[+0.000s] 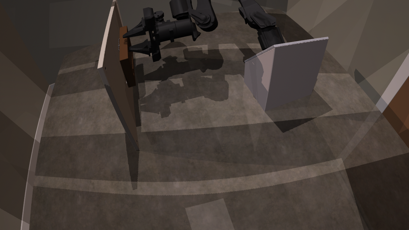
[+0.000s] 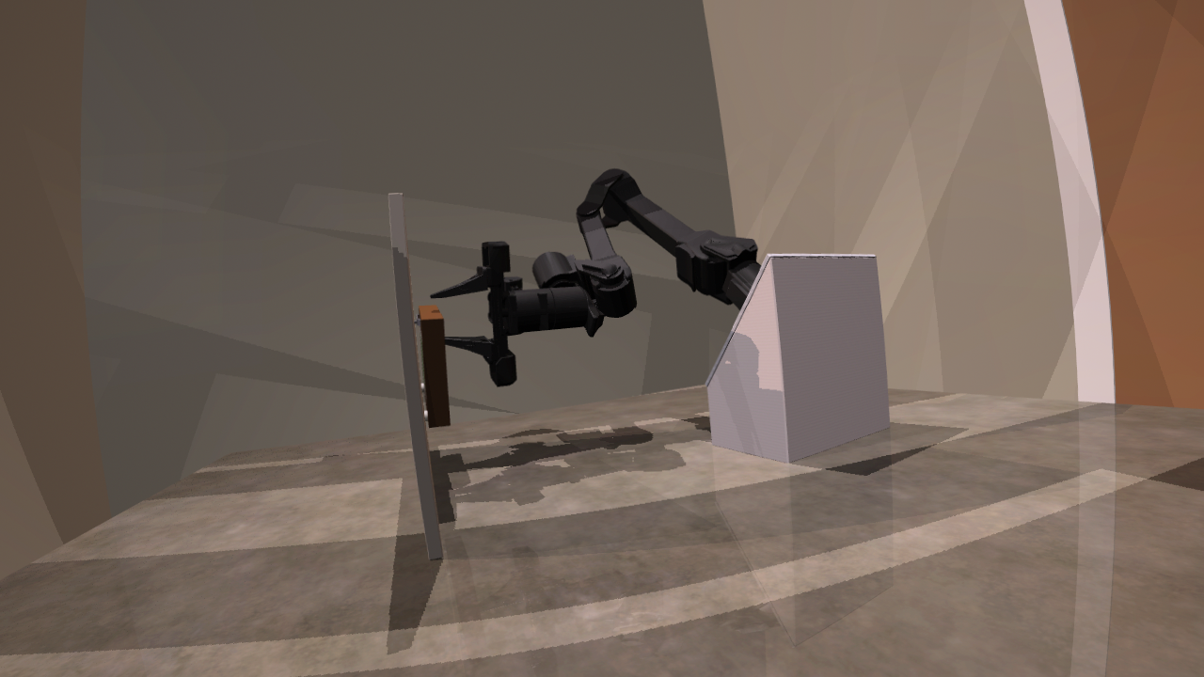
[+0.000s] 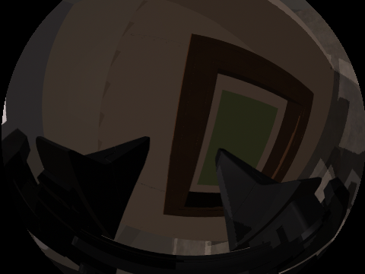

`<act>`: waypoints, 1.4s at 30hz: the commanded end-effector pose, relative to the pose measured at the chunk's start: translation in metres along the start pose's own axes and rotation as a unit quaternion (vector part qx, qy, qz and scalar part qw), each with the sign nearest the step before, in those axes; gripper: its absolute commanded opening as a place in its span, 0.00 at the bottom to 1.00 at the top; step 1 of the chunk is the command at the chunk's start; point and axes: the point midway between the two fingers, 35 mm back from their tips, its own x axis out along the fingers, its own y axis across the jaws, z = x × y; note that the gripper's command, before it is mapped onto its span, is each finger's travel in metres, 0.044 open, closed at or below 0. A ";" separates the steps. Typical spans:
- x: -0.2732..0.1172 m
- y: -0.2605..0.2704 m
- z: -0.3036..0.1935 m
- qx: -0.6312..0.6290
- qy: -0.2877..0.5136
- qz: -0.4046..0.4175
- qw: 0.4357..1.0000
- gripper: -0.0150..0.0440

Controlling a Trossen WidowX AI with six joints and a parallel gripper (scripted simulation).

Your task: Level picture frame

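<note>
Laterally, top: end effector (image 1: 126,42) (image 2: 437,318) (image 3: 184,148) parted, gripping nothing, near picture frame (image 1: 124,47) (image 2: 435,368) (image 3: 188,114) | exterior: frame before upright panel (image 2: 403,337) (image 1: 114,77) (image 3: 141,87), above counter (image 2: 589,589) (image 1: 177,160) | wrist: frame tilted, green centre (image 3: 239,133)

From over here, the picture frame (image 1: 123,45) (image 2: 434,370) (image 3: 186,99) hangs on the near face of the upright panel (image 1: 117,71) (image 2: 409,354) (image 3: 133,95), toward its upper part. The arm (image 1: 177,30) (image 2: 546,307) stretches between that panel and the box (image 1: 296,74) (image 2: 833,354), which stands on the floor well apart to the right, its gripper (image 1: 125,42) (image 2: 437,318) (image 3: 184,148) before the frame.
</note>
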 end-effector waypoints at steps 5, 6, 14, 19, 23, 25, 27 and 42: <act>0.001 0.000 0.000 -0.001 -0.001 -0.002 1.000 0.69; 0.001 0.000 0.000 -0.001 -0.001 -0.002 1.000 0.69; 0.001 0.000 0.000 -0.001 -0.001 -0.002 1.000 0.69; 0.001 0.000 0.000 -0.001 -0.001 -0.002 1.000 0.69; 0.001 -0.001 0.000 -0.001 -0.001 -0.002 1.000 0.69; 0.001 -0.001 0.001 -0.001 -0.001 -0.002 1.000 0.69; 0.001 -0.001 0.001 -0.001 -0.001 -0.002 1.000 0.61; 0.001 -0.001 0.001 -0.001 -0.001 -0.002 1.000 0.25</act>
